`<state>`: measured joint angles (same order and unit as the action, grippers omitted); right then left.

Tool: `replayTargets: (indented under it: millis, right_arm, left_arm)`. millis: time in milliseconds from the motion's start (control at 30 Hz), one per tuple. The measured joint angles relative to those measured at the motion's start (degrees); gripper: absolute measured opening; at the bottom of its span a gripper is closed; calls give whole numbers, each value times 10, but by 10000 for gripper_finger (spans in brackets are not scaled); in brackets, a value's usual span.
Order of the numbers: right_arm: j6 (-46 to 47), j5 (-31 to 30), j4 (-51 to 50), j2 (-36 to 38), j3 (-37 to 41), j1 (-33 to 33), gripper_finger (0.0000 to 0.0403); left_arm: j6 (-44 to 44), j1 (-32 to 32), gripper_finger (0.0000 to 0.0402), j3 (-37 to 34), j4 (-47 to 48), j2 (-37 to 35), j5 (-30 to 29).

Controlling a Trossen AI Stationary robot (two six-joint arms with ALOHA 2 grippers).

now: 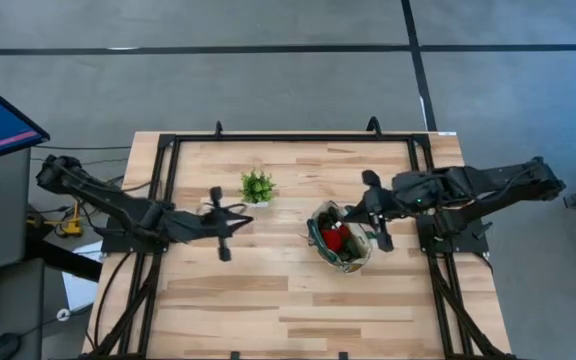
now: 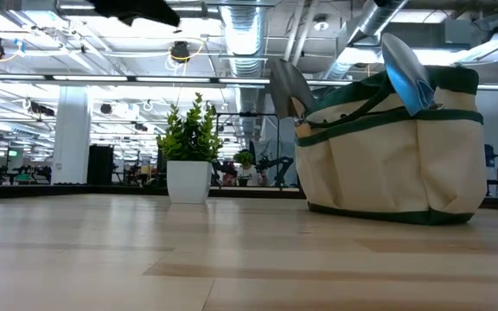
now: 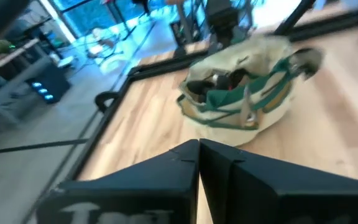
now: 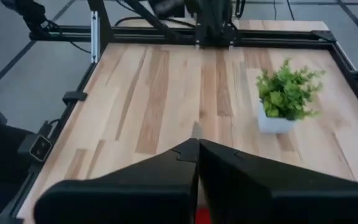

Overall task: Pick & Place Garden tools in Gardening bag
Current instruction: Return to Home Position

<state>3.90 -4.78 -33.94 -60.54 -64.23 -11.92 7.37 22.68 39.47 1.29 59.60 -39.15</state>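
The gardening bag (image 1: 356,258) stands on the counter (image 1: 268,290), a bit toward 3 o'clock from the middle. The garden tools (image 1: 333,240) are inside it, and two trowel blades (image 2: 405,67) poke out the top. My right jaws hang over the bag's 2 o'clock edge, closed on nothing. My left jaws hang at its 9 o'clock, apart from it, closed and empty too. A small plant (image 1: 257,186) stands at the bag's 10 o'clock.
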Motion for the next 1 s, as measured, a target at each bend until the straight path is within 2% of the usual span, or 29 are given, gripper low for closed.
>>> replayTargets:
  millis: [233,400,500,667,833,1000]
  right_arm:
    - [-42,-2,78,74,83,-1,1]
    - [-68,-3,113,114,116,2,1]
    - [-70,-5,110,129,122,5,1]
    - [-90,-38,111,153,122,4,1]
    - [-114,-43,104,172,122,4,1]
    - [-119,-43,80,190,122,4,0]
  left_arm:
    - [-10,2,1,-103,-8,-166,27]
    - [37,3,1,-147,-11,-259,129]
    - [41,3,1,-158,-19,-297,167]
    - [43,-9,1,-159,-34,-313,169]
    - [43,-67,1,-159,-44,-294,174]
    - [65,-150,2,-159,-50,-283,277]
